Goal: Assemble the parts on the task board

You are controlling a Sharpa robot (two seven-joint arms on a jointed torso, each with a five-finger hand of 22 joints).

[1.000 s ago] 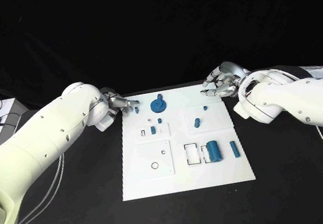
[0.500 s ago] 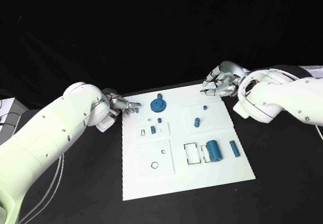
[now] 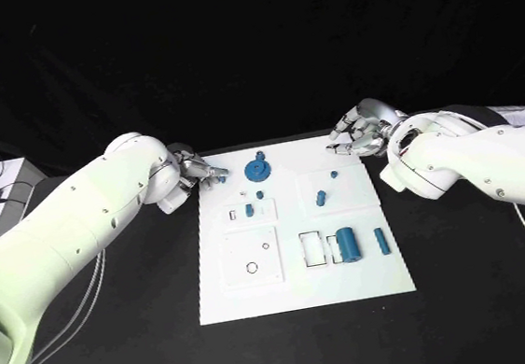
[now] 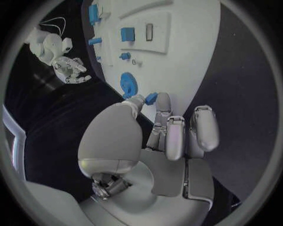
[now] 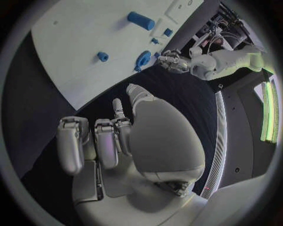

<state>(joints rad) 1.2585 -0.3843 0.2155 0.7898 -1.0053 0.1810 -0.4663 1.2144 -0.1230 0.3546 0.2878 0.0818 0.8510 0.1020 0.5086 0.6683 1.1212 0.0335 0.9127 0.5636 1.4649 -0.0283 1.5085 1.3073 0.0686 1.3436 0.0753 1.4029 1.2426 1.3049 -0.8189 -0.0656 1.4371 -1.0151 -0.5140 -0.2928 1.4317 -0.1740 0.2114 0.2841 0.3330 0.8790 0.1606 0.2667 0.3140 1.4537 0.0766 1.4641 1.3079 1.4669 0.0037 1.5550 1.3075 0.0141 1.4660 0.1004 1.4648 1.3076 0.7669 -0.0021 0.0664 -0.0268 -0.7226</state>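
One small blue part (image 4: 151, 98) is sitting between the open fingers of the left robot hand (image 4: 162, 127) at the task board (image 3: 361, 279) far-left corner. The right robot hand (image 3: 359, 138) is hovering empty, fingers curled, beyond the far-right corner over bare counter (image 3: 500, 294).

Board (image 3: 303, 275) in the middle of the worktop (image 3: 128, 356), long side running away from the robot. Gear (image 3: 258, 169) on the far part of the board, left of centre. Small peg (image 3: 321, 198) nearer and to the right of it, another small piece (image 3: 249, 211) to the left at the same depth. Cylinder (image 3: 349, 245) on the near right part, with a thinner pin (image 3: 380, 240) just to its right. Left robot hand (image 3: 193, 172) at the far left corner of the board, right robot hand (image 3: 359, 135) at the far right corner, well apart.
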